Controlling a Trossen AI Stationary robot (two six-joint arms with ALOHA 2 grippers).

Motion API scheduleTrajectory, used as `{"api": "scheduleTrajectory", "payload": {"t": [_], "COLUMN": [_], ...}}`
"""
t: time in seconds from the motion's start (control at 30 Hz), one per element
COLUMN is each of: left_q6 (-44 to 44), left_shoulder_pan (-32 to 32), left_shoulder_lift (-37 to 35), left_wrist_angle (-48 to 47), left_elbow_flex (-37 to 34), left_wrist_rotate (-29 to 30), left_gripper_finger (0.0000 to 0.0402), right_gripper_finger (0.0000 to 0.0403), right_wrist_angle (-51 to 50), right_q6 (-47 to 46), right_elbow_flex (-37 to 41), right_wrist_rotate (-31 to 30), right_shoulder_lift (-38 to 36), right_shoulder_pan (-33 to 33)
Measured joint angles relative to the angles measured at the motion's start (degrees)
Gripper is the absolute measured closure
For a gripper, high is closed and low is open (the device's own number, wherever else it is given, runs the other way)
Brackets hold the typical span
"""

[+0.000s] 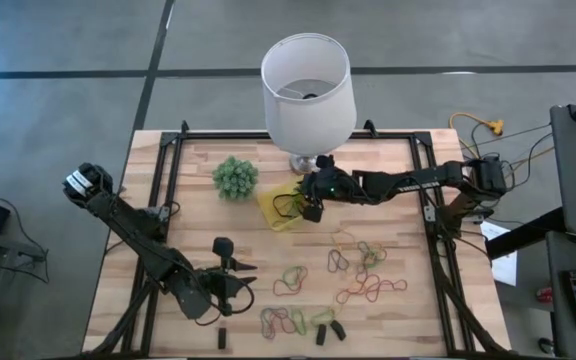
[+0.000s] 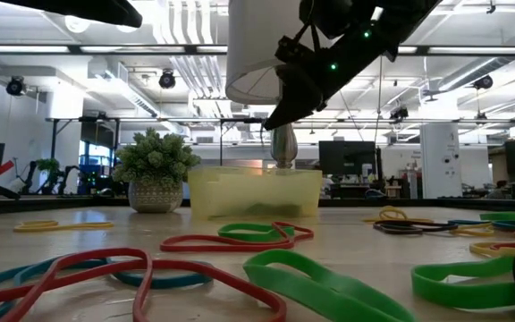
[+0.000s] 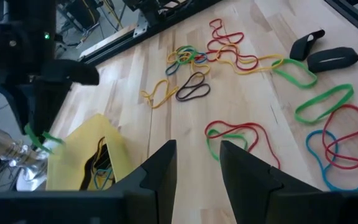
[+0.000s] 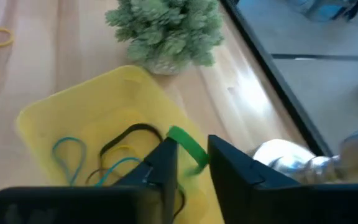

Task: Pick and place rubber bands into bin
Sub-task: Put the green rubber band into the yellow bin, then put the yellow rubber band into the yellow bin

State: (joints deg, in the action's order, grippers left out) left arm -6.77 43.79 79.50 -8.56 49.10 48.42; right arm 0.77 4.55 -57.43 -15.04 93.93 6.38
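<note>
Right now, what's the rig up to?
It is sorting rubber bands into the yellow bin. The right hand hangs over the bin with a green rubber band at its fingers, apparently mid-drop; a few bands already lie inside. The left hand waits open well above the near side of the table. Many loose bands are still scattered on the wood, beside the lamp and small plant.

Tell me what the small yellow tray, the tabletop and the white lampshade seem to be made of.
Small yellow tray: likely thin translucent plastic with a smooth, slightly glossy finish; the low view shows light passing through its wall. Tabletop: pale wood planks, matte, with visible grain and seams. White lampshade: smooth and matte, probably fabric or paper over a frame; the material can't be told for certain.
</note>
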Motion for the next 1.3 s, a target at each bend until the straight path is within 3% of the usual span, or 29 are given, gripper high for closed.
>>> {"api": "scheduleTrajectory", "payload": {"t": [0.33,0.83,1.13,1.3], "left_q6": [-0.52,-14.21,-30.12,-34.74], "left_shoulder_pan": [0.0,-0.02,-2.99,-5.91], "left_shoulder_lift": [0.0,0.0,2.14,3.46], "left_wrist_angle": [0.0,-10.29,-25.21,-26.43], "left_elbow_flex": [0.0,-0.02,-0.3,-2.72], "left_wrist_rotate": [-0.02,-2.47,-9.04,-14.09], "left_gripper_finger": [0.0295,0.0295,0.0295,0.0295], "right_gripper_finger": [0.0244,0.0218,0.022,0.022], "right_wrist_angle": [-3.95,-4.9,-4.89,-4.82], "right_q6": [-3.63,-2.95,-0.82,0.32], "right_elbow_flex": [0.02,0.02,0.02,0.02], "right_wrist_rotate": [3.55,6.31,10.79,10.7], "right_shoulder_lift": [0.04,0.04,0.04,0.04], "right_shoulder_pan": [0.63,0.84,-6.81,-13.84]}}
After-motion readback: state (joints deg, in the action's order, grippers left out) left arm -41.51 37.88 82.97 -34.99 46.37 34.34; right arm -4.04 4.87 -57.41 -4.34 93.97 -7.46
